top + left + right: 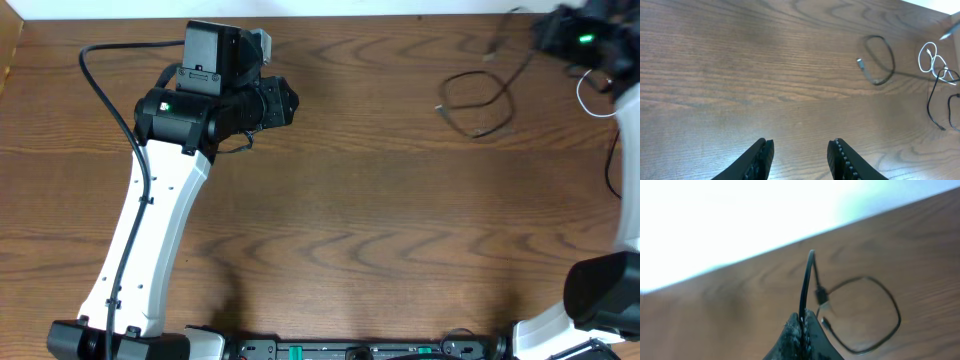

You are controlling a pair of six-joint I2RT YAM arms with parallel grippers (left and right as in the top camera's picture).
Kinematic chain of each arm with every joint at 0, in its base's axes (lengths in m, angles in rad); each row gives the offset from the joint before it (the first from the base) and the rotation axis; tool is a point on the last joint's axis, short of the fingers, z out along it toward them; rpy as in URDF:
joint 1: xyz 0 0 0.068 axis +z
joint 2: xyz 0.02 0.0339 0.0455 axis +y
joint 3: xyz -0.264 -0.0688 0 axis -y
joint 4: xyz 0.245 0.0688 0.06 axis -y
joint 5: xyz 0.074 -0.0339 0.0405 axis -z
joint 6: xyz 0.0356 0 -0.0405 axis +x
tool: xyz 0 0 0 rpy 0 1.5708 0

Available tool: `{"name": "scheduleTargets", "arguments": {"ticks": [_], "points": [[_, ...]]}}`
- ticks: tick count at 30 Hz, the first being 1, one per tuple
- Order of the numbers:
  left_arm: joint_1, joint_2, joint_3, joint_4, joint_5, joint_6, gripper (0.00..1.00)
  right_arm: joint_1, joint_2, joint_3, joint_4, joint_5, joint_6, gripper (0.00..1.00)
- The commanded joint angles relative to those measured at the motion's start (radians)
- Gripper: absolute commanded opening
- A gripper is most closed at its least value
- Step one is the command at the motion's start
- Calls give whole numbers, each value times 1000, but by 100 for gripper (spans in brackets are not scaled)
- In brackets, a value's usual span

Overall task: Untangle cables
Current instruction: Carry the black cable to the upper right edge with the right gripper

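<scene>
High above the table [350, 230], over its far right corner, the right gripper [802, 325] is pinched shut on the black cable [807, 280]; the cable's loop lies on the wood just left of the gripper, and its strand runs from there toward that corner. The white cable [588, 98] coils close by at the right edge. The left gripper [800, 155], part-open and empty, stands well apart, so the open room lies leftward.

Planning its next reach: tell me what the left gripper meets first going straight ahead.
Likely only bare table; the black cable loop lies right of the left gripper, off its line; depth unclear.
</scene>
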Motion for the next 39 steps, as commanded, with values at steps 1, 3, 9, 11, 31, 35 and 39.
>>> {"name": "scheduleTargets", "arguments": {"ticks": [1,3,9,11,31,35,39], "points": [[3,-5,1,2,-6,19,40,-83,-24,44,19,47,53,1],[3,-5,1,2,-6,19,40,-129,-24,63,25,82,53,1],[3,-5,1,5,-6,20,40,-262,-25,142,-23,143,52,1],[3,-5,1,8,-6,19,41,-301,-25,169,-50,156,50,1],[3,-5,1,62,-6,13,41,-220,24,202,147,76,69,1],[3,-5,1,62,-6,13,41,-117,69,202,314,190,87,1],[3,-5,1,61,-6,13,40,-51,119,202,450,410,135,1]]}}
